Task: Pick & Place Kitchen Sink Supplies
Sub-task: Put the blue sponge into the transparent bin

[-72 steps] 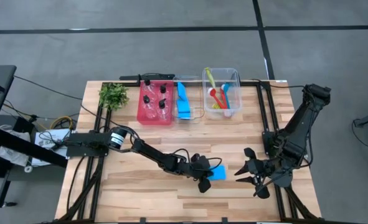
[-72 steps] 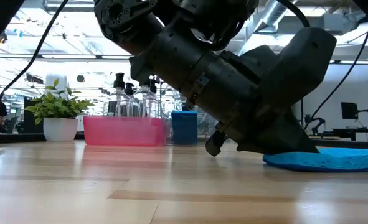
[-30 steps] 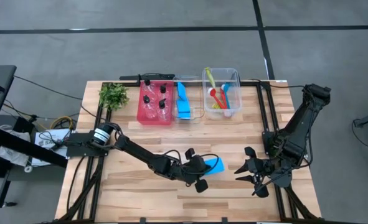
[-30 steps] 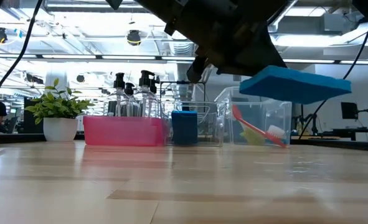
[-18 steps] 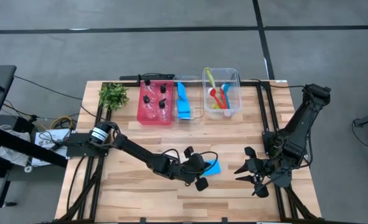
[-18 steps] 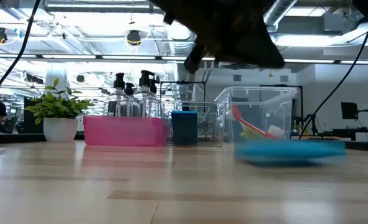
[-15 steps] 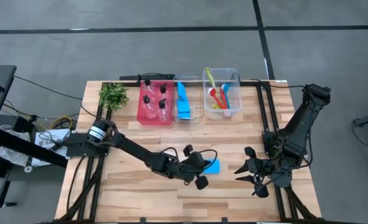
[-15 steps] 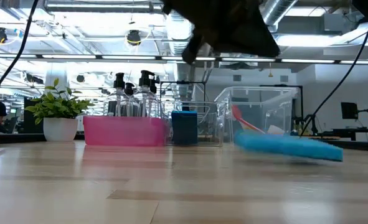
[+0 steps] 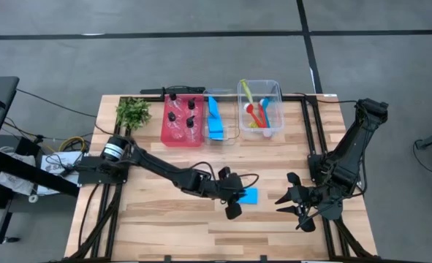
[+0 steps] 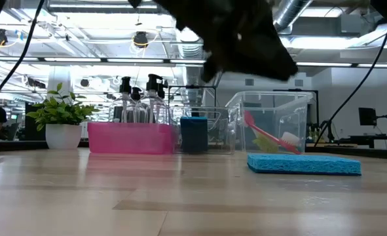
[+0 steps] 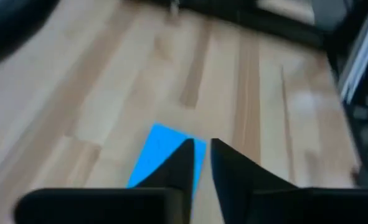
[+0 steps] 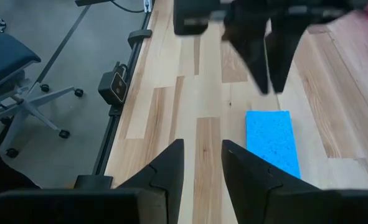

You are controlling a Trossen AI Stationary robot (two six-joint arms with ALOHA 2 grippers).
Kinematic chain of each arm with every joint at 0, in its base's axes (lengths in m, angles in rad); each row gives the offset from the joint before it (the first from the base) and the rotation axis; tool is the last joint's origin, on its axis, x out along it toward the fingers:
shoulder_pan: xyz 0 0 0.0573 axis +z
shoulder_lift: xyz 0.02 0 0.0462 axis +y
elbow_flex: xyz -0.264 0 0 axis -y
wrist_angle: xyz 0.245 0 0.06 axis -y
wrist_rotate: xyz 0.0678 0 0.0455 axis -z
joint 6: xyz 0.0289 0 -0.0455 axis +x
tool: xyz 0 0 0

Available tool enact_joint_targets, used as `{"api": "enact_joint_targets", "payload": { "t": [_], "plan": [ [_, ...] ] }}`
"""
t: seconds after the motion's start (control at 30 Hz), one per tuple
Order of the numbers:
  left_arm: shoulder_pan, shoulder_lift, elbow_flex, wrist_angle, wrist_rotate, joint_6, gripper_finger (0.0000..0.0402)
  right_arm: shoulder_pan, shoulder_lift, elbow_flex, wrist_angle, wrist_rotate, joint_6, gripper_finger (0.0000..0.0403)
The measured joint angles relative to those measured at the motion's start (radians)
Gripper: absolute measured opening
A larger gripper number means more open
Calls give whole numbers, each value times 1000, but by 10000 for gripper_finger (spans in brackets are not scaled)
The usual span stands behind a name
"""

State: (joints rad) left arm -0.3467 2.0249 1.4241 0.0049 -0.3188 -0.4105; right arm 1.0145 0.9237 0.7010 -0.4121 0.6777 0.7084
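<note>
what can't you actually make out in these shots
- Left gripper: in the low view it is a dark mass cut off by the top edge; the left wrist view is blurred.
- Blue sponge: partly covered by that gripper in the high view.
- Bottles in the red bin: too small from above to tell labels or fill.

The high view looks straight down on the whole counter (image 9: 164, 219). The low view sits at counter height, facing the bins at twelve o'clock. Both wrist views look closely past their fingers. All four share the blue sponge (image 9: 249, 196) (image 10: 304, 164) (image 11: 162, 149) (image 12: 270, 140).
</note>
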Motion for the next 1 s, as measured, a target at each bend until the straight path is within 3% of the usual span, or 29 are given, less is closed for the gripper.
{"api": "enact_joint_targets", "payload": {
  "t": [0.23,0.47,0.63,1.0],
  "plan": [
    [-19,97,0,2,103,219,152,0,0,0,0,0,0,102],
    [-52,169,0,22,7,302,227,0,0,0,1,0,0,102],
    [-53,178,0,26,-76,296,240,0,0,0,0,0,0,102],
    [-53,236,4,43,-53,276,212,0,0,0,-3,1,0,102]
  ]
}}
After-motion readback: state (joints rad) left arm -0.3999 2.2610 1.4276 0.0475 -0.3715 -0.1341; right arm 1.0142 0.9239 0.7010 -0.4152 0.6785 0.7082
